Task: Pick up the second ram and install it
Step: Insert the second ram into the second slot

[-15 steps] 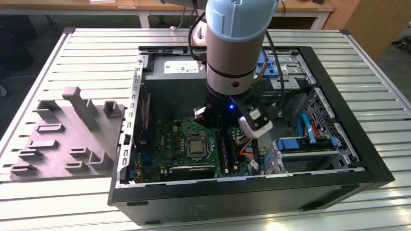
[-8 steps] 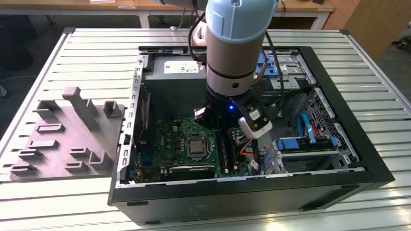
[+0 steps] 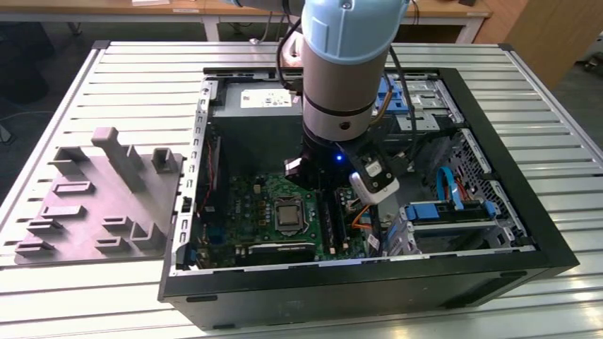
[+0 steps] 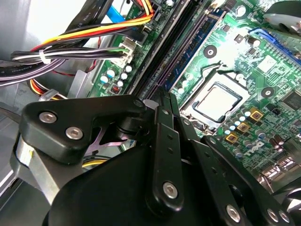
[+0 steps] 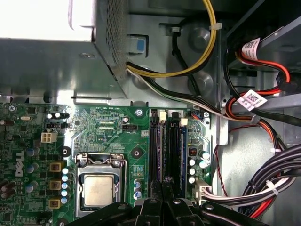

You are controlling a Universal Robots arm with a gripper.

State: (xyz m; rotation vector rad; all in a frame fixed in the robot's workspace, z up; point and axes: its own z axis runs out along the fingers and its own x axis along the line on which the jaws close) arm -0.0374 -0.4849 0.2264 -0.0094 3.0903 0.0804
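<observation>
My gripper (image 4: 164, 96) is shut, its two thin black fingers pressed together with nothing visible between them. Its tips hang right over the long black slot strips (image 5: 154, 141) beside the square silver processor (image 5: 98, 190). A narrow blue ram stick (image 4: 203, 32) stands on edge in those slots, and the fingertips sit at its near end; I cannot tell whether they touch it. In the first wrist view the gripper (image 5: 162, 186) is at the end of the slots, where a blue edge (image 5: 182, 148) shows. In the exterior view the arm (image 3: 339, 106) reaches down into the open computer case (image 3: 377, 279).
The grey power-supply box (image 3: 253, 116) stands behind the green board (image 3: 250, 212). Bundles of yellow, black and red cables (image 5: 263, 183) run close beside the slots. Blue drive brackets (image 3: 443, 210) fill the case on the exterior view's right. A grey foam holder (image 3: 99, 201) lies outside the case on that view's left.
</observation>
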